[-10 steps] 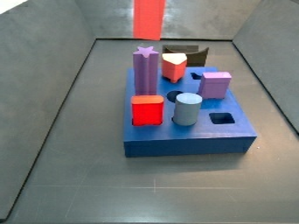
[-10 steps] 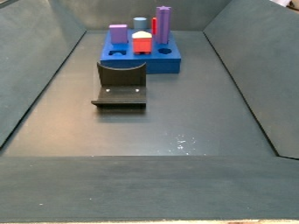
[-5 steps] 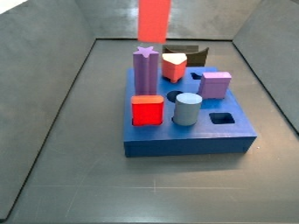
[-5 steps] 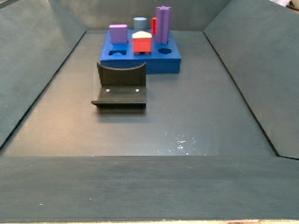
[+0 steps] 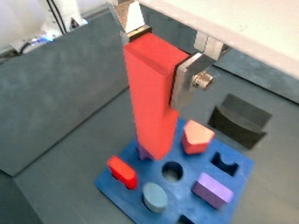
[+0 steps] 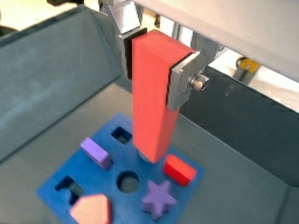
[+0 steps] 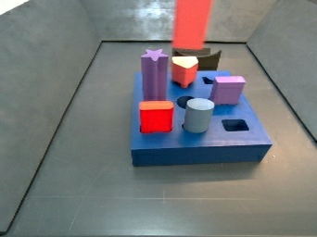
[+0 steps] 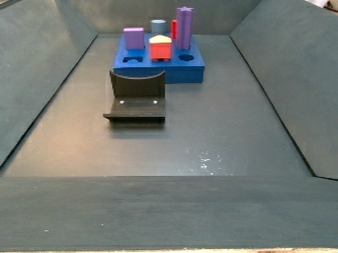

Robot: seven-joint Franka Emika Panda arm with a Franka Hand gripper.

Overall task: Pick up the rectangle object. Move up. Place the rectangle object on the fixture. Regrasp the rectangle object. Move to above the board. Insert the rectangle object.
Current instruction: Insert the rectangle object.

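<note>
Here the gripper clamps the rectangle object upright above the board. The board's slots hold a star block, cube and cylinder.

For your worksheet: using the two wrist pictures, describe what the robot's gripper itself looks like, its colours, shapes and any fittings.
In both wrist views the gripper has flat silver metal finger plates with dark pads on their inner faces. One plate carries a round silver bolt head on its outer side. No cables or markings on it can be made out.
</note>
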